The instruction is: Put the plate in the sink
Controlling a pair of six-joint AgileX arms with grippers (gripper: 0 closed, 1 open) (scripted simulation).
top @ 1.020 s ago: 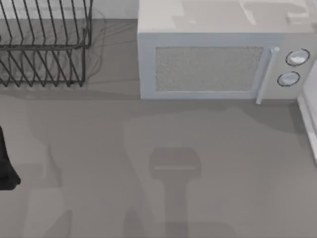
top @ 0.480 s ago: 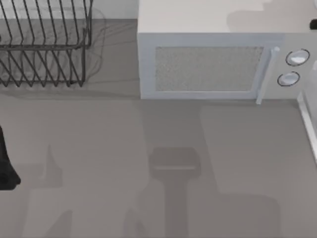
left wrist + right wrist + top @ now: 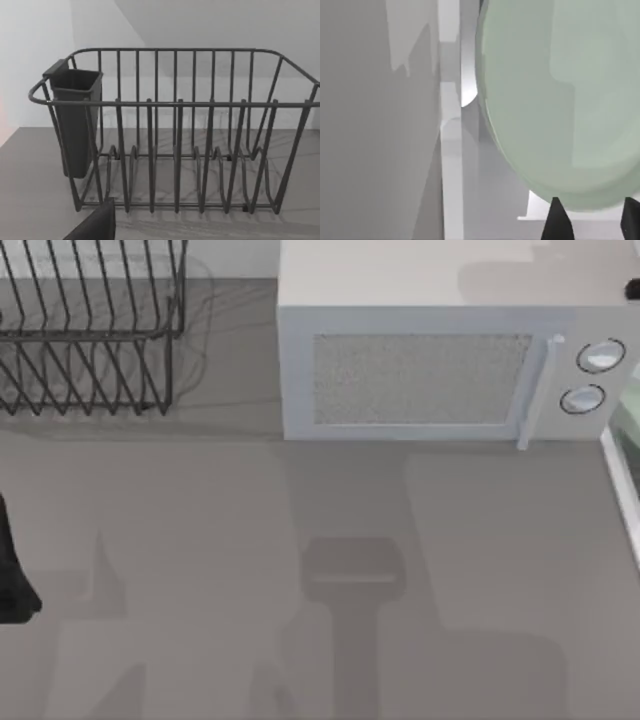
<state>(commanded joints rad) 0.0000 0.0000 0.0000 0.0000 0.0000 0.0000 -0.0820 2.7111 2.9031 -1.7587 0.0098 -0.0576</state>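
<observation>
The pale mint-green plate (image 3: 560, 100) looms large in the right wrist view, tilted, over the sink's grey inside. My right gripper (image 3: 592, 220) is open. Its two dark fingertips (image 3: 557, 220) stand apart at the plate's lower rim, and I cannot tell whether they touch it. The sink's straight white rim (image 3: 450, 150) runs beside the plate. From above, a thin green strip of the plate (image 3: 630, 420) peeks in at the right edge, past the sink rim (image 3: 620, 490). My left arm (image 3: 10, 575) is parked at the table's left edge.
A boxy grey-white microwave (image 3: 430, 360) with two round knobs stands at the back, right beside the sink. A dark wire dish rack (image 3: 90, 330) with a cutlery cup (image 3: 75, 120) sits at the back left, facing the left wrist camera.
A strip of the green plate has come into the top view at the right edge. Arm shadows on the table shifted right a second ago, then stayed put. The left arm has not moved.
</observation>
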